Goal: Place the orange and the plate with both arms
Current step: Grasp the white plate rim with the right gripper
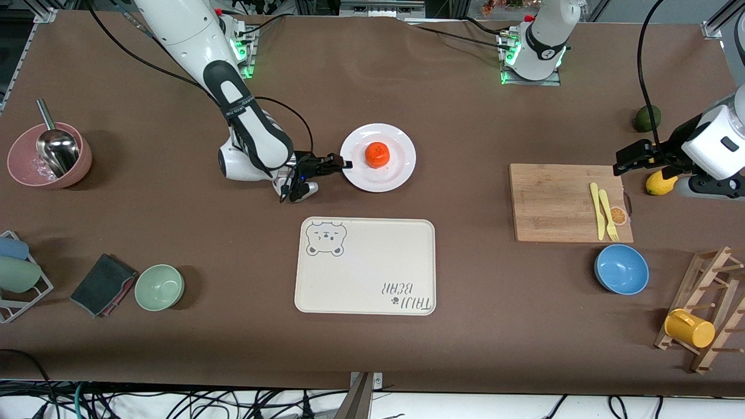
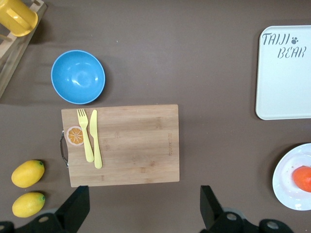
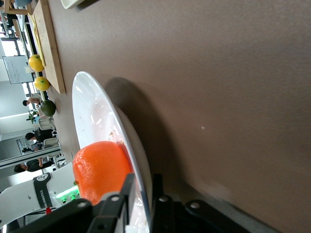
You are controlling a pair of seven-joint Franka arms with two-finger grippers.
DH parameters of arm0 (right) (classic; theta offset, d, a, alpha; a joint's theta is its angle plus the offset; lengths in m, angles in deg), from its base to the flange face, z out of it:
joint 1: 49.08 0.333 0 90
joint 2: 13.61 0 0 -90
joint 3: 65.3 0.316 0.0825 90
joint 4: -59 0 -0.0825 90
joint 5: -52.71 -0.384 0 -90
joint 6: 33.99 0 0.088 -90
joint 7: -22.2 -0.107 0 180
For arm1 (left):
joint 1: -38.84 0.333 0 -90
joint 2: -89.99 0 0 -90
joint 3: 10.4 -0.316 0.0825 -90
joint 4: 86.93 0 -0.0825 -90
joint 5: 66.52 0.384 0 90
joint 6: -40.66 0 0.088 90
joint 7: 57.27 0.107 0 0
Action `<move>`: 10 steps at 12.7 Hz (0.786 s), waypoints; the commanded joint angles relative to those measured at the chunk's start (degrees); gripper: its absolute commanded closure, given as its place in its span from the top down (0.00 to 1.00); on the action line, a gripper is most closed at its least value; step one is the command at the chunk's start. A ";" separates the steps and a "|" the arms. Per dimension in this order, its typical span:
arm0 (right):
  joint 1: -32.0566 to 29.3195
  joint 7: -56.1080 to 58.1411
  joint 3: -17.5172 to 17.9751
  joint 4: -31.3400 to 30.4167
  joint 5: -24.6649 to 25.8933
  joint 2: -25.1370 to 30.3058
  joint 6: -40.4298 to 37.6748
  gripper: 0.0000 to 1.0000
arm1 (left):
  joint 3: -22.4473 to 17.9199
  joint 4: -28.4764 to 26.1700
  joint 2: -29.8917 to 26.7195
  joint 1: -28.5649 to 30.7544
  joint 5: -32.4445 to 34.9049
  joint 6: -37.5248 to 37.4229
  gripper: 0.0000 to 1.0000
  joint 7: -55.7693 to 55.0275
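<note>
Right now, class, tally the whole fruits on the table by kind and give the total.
orange: 1, on the plate gripped at its rim by the right gripper
lemons: 2
dark green fruit: 1
Total: 4
The left gripper waits open over the table by the cutting board.

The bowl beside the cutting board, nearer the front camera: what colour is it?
Blue. The bowl shows best in the left wrist view, beside the cutting board.
</note>
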 commanded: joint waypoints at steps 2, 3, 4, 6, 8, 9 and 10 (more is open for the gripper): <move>0.58 1.07 -0.21 1.24 -1.21 -0.60 -0.28 0.00 | -0.92 -3.07 -1.40 -0.73 2.96 1.86 1.00 2.20; 0.41 1.07 -0.21 1.33 -1.21 -0.52 -0.80 0.00 | -0.92 -3.25 -1.40 -0.73 2.88 1.77 1.00 2.20; 0.23 1.07 -0.21 1.50 -1.12 -0.17 -1.50 0.00 | -0.92 -3.25 -1.31 -0.82 3.23 1.68 1.00 2.20; 0.05 1.07 -0.47 2.64 -0.68 0.71 -2.47 0.00 | -1.18 -3.16 -1.13 -0.65 3.23 1.60 1.00 2.38; -0.12 0.72 -0.91 5.09 -0.59 0.80 -2.65 0.00 | -1.44 -3.25 -0.87 -0.65 3.32 1.51 1.00 2.29; -0.12 0.20 -1.17 7.11 -0.59 0.80 -3.78 0.00 | -1.44 -3.25 -0.43 -0.30 3.32 1.33 1.00 2.99; -0.47 -0.24 -1.87 9.48 -0.68 0.80 -5.28 0.00 | -1.44 -3.16 -0.08 -0.21 3.32 1.33 1.00 4.30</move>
